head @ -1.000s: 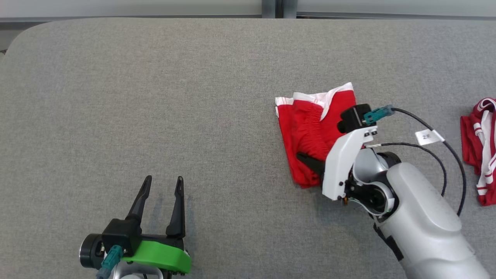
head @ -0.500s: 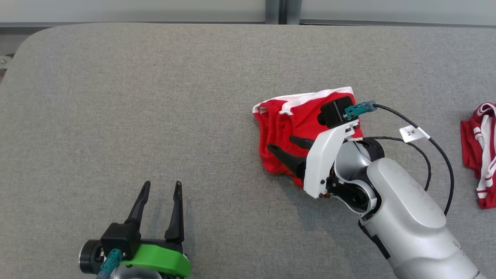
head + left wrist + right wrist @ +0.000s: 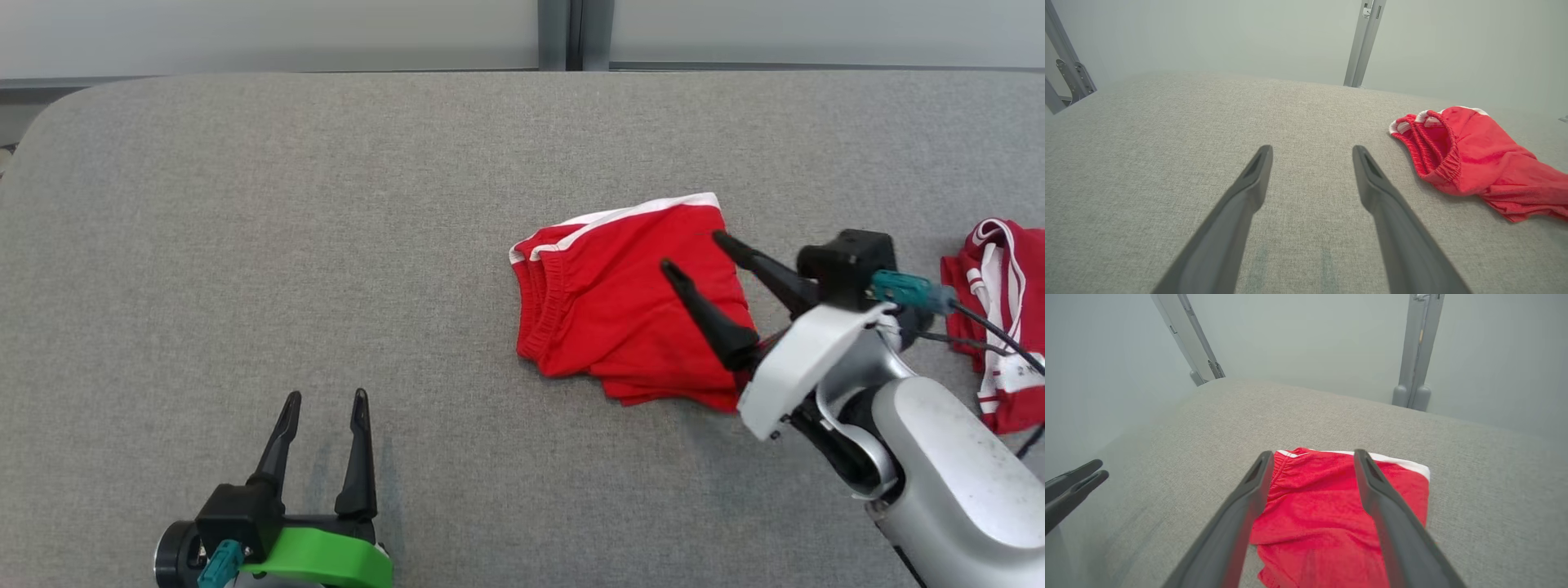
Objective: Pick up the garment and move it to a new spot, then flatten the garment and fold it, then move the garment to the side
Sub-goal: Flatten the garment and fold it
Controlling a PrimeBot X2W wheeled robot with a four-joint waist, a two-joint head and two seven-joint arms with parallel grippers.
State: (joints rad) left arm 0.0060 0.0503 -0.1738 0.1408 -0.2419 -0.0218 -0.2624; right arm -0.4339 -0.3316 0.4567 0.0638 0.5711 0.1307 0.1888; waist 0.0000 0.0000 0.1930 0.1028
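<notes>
The garment (image 3: pixel 620 314) is a pair of red shorts with white trim, lying folded on the grey table (image 3: pixel 245 204) right of centre. My right gripper (image 3: pixel 692 251) hovers over its right part, fingers spread open and holding nothing. From the right wrist the garment (image 3: pixel 1331 506) lies under and beyond the open right gripper (image 3: pixel 1312 455). My left gripper (image 3: pixel 326 396) stands open and empty near the front left, well apart from the cloth. From the left wrist the left gripper (image 3: pixel 1310 151) is wide open, with the garment (image 3: pixel 1470 155) at the right.
A second red and white garment (image 3: pixel 992 327) lies bunched at the table's right edge, behind my right wrist cable. Metal posts (image 3: pixel 562 37) rise behind the far edge. The table's far left corner is rounded. Bare grey surface spreads left of the shorts.
My right gripper has opened and let go of the garment, then drawn back to the right. The shorts now lie flatter, in a folded stack. The head view has shifted a little.
</notes>
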